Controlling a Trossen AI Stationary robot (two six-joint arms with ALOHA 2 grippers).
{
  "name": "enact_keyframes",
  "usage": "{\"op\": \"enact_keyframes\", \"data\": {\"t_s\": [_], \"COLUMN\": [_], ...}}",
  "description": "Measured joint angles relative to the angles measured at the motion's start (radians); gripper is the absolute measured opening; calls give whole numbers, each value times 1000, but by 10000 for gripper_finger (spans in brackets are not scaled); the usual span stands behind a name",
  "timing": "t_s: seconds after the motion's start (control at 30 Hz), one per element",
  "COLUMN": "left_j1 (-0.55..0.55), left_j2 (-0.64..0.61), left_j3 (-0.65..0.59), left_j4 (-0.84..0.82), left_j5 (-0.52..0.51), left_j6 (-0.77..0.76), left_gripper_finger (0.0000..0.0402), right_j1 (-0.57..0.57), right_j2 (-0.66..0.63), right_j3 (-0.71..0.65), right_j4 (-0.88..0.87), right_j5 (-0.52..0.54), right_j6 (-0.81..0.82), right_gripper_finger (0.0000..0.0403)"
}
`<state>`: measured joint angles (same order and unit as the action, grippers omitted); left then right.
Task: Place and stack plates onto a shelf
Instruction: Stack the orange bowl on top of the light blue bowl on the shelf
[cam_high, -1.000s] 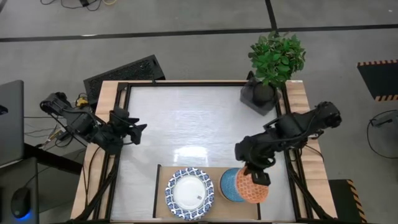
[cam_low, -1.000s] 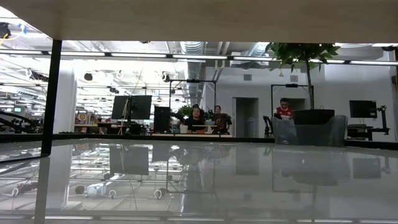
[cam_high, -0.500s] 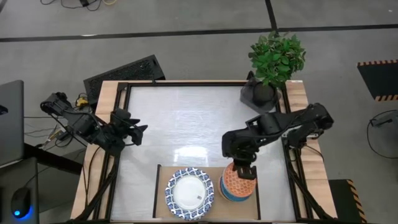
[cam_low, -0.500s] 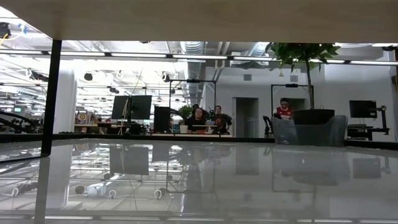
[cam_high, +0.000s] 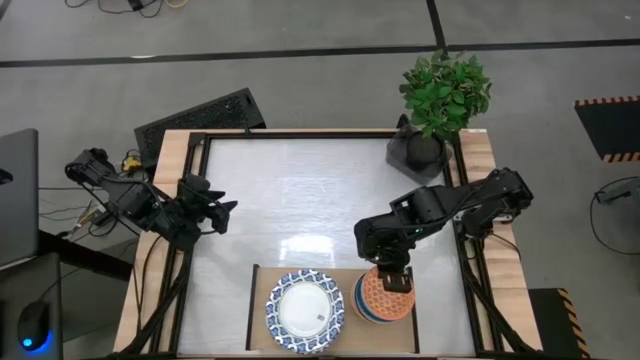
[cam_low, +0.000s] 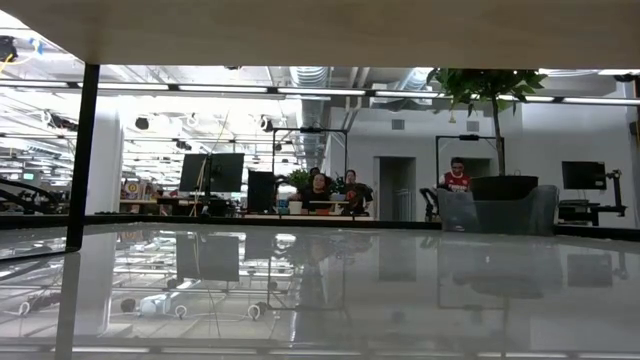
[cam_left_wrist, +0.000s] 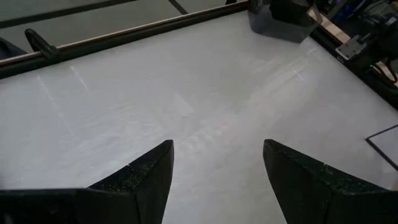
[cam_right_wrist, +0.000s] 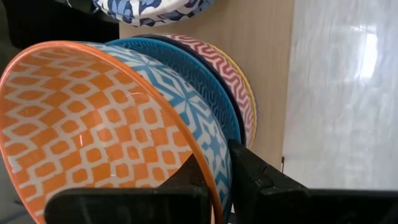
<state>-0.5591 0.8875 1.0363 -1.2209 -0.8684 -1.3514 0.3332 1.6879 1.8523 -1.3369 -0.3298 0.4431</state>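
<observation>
— Plates, where are they?
— One blue-and-white plate (cam_high: 305, 311) lies flat on the shelf (cam_high: 258, 300), on its left half. It has a white middle.
— And what sits next to it?
— A stack of bowls (cam_high: 372, 307) on the right half of the shelf. In the right wrist view you see a red zigzag bowl (cam_right_wrist: 233, 78) and a blue bowl (cam_right_wrist: 186, 65) in the stack (a thin yellow edge peeks out behind the red one).
— What is the right claw doing?
— The right gripper (cam_high: 391, 282) is over the stack. It pinches the rim of an orange bowl (cam_right_wrist: 74, 124) between its two fingers. The orange bowl is at the top of the stack, tipped on its side in the wrist view, just beside the blue bowl. I cannot tell if they touch.
— And the left claw?
— The left gripper (cam_high: 218, 211) waits at the left edge of the table (cam_high: 300, 190), well apart from the shelf. Its fingers (cam_left_wrist: 140, 180) are spread wide with nothing between them.
— Anything else up there?
— A green plant (cam_high: 444, 92) in a dark pot (cam_high: 418, 154) stands at the far right corner of the table. In the low view, people (cam_low: 330, 190) sit at desks far off in the room.
</observation>
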Motion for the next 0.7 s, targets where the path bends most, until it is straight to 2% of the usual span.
{"op": "enact_keyframes", "data": {"t_s": [0.1, 0.3, 0.7], "left_j1": [0, 0, 0], "left_j2": [0, 0, 0], "left_j3": [0, 0, 0], "left_j4": [0, 0, 0], "left_j5": [0, 0, -7], "left_j6": [0, 5, 12], "left_gripper_finger": [232, 232, 232], "right_j1": [0, 0, -3], "right_j2": [3, 3, 2], "right_j3": [0, 0, 0], "right_j4": [3, 8, 6], "right_j5": [1, 8, -38], "right_j6": [0, 1, 1], "right_gripper_finger": [55, 101, 123]}}
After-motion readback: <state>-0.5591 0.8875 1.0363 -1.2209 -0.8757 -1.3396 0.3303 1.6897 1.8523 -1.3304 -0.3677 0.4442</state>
